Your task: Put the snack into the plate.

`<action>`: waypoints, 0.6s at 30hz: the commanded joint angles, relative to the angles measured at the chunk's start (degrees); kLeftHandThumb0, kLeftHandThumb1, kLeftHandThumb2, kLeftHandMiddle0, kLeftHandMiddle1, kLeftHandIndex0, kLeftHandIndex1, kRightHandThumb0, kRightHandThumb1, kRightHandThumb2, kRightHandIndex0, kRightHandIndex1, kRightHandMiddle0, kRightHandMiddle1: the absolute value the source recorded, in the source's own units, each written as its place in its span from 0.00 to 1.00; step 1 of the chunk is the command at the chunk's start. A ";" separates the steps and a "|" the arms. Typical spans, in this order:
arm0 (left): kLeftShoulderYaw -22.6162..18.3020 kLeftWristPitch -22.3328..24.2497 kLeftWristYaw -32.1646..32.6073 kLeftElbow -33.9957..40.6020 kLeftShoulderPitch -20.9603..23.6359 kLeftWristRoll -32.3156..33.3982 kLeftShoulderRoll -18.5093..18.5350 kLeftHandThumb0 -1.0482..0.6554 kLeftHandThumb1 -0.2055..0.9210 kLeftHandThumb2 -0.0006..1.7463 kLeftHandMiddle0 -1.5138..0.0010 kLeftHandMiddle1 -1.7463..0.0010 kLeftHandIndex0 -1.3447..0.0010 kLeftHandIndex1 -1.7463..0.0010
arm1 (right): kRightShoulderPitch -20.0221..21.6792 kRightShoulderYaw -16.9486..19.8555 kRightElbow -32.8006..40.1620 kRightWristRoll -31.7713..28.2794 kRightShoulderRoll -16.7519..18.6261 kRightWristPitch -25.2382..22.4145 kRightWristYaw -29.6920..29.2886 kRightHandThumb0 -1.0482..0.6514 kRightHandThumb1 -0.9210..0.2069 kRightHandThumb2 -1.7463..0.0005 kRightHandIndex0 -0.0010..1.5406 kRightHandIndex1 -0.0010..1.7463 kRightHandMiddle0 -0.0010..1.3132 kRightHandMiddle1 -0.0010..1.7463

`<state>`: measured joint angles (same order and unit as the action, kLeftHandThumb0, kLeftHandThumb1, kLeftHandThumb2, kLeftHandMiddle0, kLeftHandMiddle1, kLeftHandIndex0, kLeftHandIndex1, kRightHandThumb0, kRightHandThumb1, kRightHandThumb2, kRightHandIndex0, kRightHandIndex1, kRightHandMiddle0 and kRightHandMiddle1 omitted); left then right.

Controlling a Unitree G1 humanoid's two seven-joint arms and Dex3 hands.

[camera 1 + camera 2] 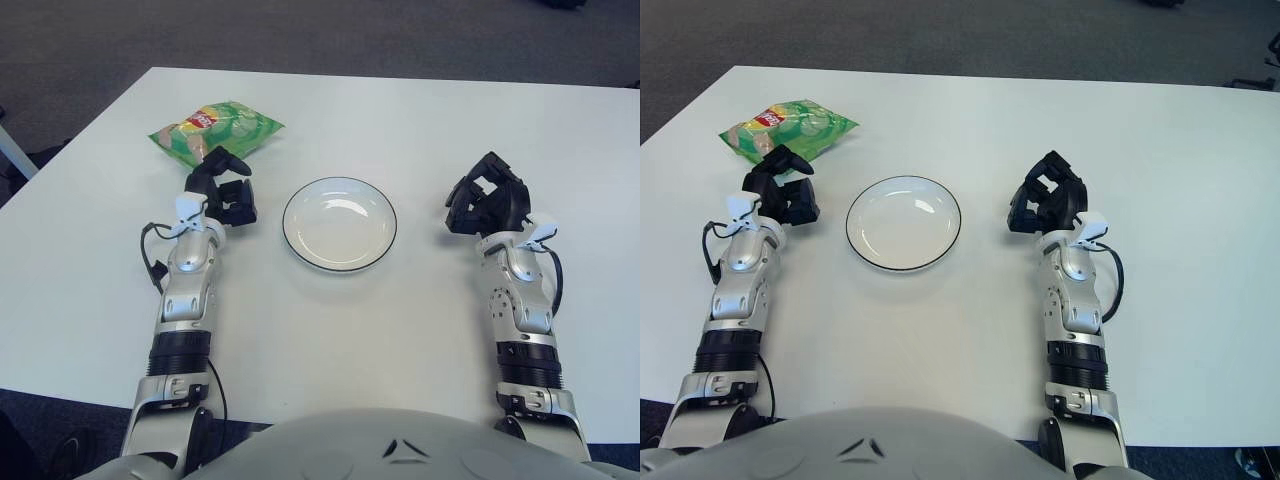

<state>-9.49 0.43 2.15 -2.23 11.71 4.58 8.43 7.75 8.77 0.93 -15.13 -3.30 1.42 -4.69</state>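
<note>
A green snack bag [215, 131] lies flat at the far left of the white table. An empty white plate [339, 223] with a dark rim sits in the middle. My left hand [222, 188] is just in front of the bag's near edge, to the left of the plate; its fingers are spread loosely and hold nothing, and one fingertip overlaps the bag's edge. My right hand [486, 203] shows to the right of the plate, fingers curled with nothing in them.
The white table [400, 120] spans the whole view, with dark carpet beyond its far edge. A pale bar shows off the table at the left edge [12, 155].
</note>
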 commanded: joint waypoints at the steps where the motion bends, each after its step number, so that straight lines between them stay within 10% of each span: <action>1: -1.02 3.22 -0.28 3.70 4.81 0.92 1.61 0.32 0.40 0.81 0.16 0.00 0.50 0.00 | -8.87 -0.30 -1.69 -1.15 6.25 -0.47 -1.29 0.61 0.92 0.00 0.63 0.92 0.55 1.00; 18: -0.83 2.57 -3.30 -1.57 17.12 -4.91 11.84 0.31 0.39 0.81 0.18 0.00 0.49 0.00 | -10.08 -1.47 1.12 0.40 6.74 -0.45 -4.29 0.61 0.91 0.00 0.62 0.93 0.54 1.00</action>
<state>-10.42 3.39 -0.55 -2.36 26.23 1.20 18.40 6.03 7.69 4.12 -14.76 -1.77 1.26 -8.08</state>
